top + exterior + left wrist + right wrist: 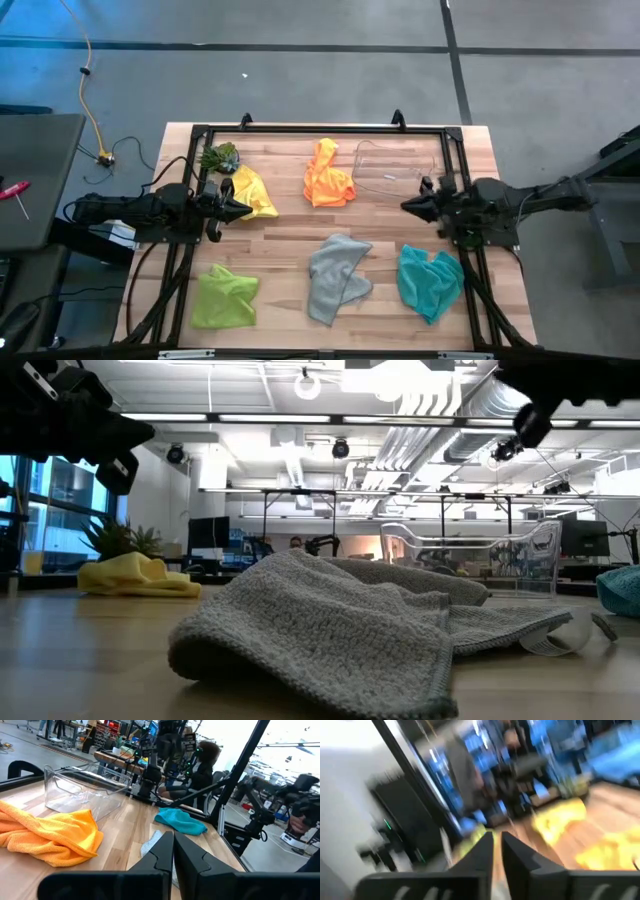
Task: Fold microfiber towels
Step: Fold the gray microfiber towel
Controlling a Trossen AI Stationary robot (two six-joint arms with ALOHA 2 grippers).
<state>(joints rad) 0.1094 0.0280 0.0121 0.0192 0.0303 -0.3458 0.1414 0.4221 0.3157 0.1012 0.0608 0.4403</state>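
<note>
Five crumpled microfiber towels lie flat on the wooden table: yellow (252, 192) at far left, orange (328, 175) at far middle, lime green (224, 296) at near left, grey (338, 278) at near middle, teal (430, 282) at near right. My left gripper (242, 207) hovers shut and level above the table, beside the yellow towel's near edge. My right gripper (408, 205) hovers level at the right, above the bare wood between the orange and teal towels. A narrow gap shows between its fingers (497, 842), with nothing in it.
A clear plastic bin (395, 165) stands at the far right, beside the orange towel. A small green spiky plant (220, 157) sits at the far left corner. A black frame (320, 128) runs around the table's edges. A person (202, 765) sits beyond the right side.
</note>
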